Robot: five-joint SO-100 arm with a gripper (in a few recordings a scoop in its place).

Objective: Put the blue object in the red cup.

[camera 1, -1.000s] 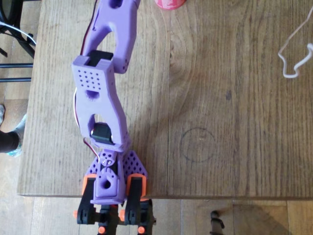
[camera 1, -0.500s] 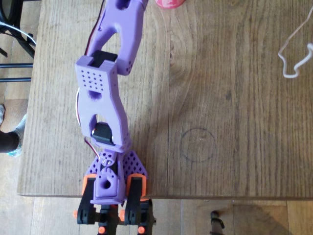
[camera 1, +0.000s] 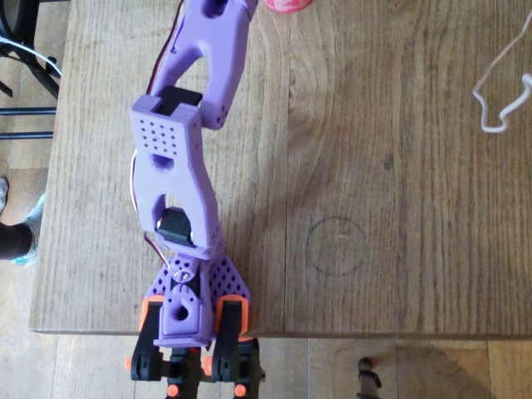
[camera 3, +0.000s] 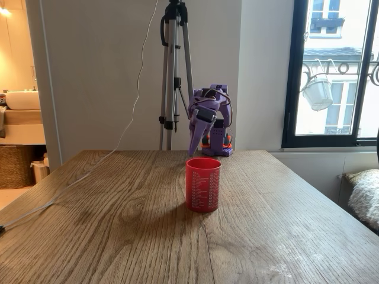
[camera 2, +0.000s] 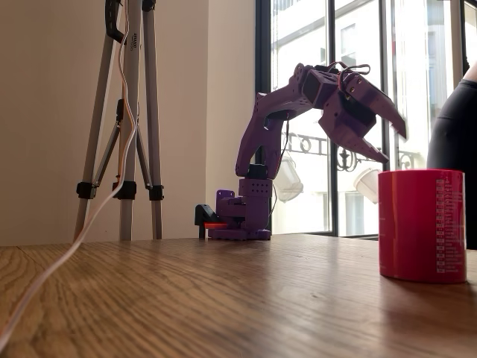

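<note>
Fingers (camera 2: 384,108) of the purple gripper (camera 2: 393,145) stand slightly apart in a fixed view, with bright window light between them and nothing held in the gap, as far as that view shows. The gripper hangs high above the table (camera 2: 186,298), tips tilted downward.

Below the fingertips and a little to the right of them in that view stands the red cup (camera 2: 422,224), upright on the wood and apart from the fingers, which touch neither its rim nor its wall. In another fixed view the gripper (camera 3: 192,148) points down just behind the cup (camera 3: 203,183), its tip close above the rim line, though depth is hard to judge from there. In the overhead view the arm (camera 1: 174,141) reaches toward the top edge, where a slice of the cup (camera 1: 287,5) shows to the right of it.

Where the blue object is, I cannot tell: it is not between the fingers and not on the bare wood around them, and the cup's inside is hidden from both low cameras.

My judgement is that the task is at or near its end. A slightly open, empty gripper beside the cup suggests the object has been let go, most likely into the cup, but that is not confirmed. What is left is drawing the arm away and checking the cup.
</note>
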